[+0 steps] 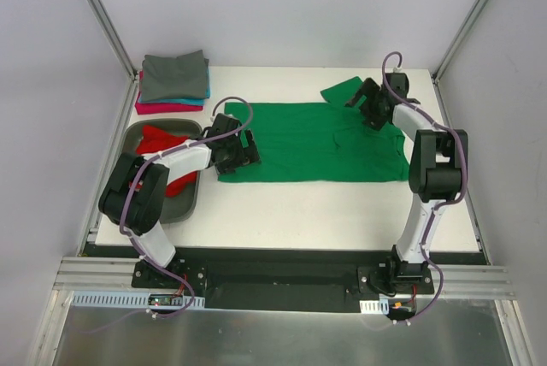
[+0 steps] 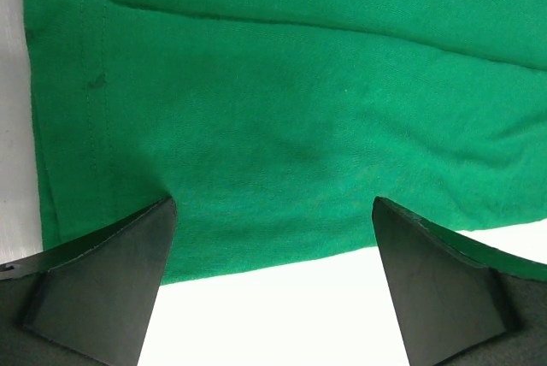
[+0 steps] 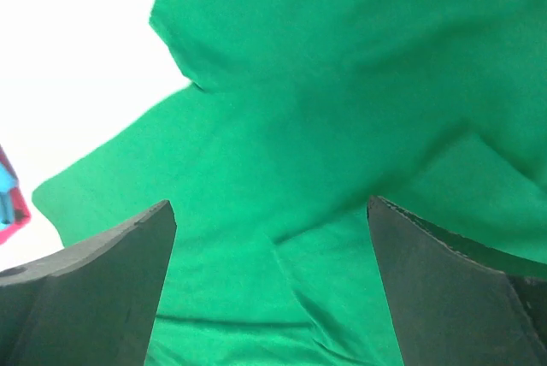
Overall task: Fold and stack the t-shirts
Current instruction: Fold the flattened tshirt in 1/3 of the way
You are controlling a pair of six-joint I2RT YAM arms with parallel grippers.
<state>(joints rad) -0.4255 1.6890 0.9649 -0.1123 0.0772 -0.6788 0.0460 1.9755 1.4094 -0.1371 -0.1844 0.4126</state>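
Observation:
A bright green t-shirt [image 1: 316,142] lies spread flat in the middle of the table, folded lengthwise, one sleeve [image 1: 340,92] sticking out at the far side. My left gripper [image 1: 242,150] is open over the shirt's left hem edge [image 2: 256,169], holding nothing. My right gripper [image 1: 370,108] is open just above the shirt's far right part near the sleeve [image 3: 282,169], holding nothing. A red t-shirt [image 1: 162,145] lies crumpled in the grey tray [image 1: 190,199]. A stack of folded shirts, grey on top [image 1: 175,75], then teal and pink-magenta [image 1: 162,108], sits at the far left corner.
The white table top [image 1: 325,212] shows bare in front of the green shirt. The grey tray sits at the table's left edge under my left arm. Metal frame posts [image 1: 102,15] stand at the far corners.

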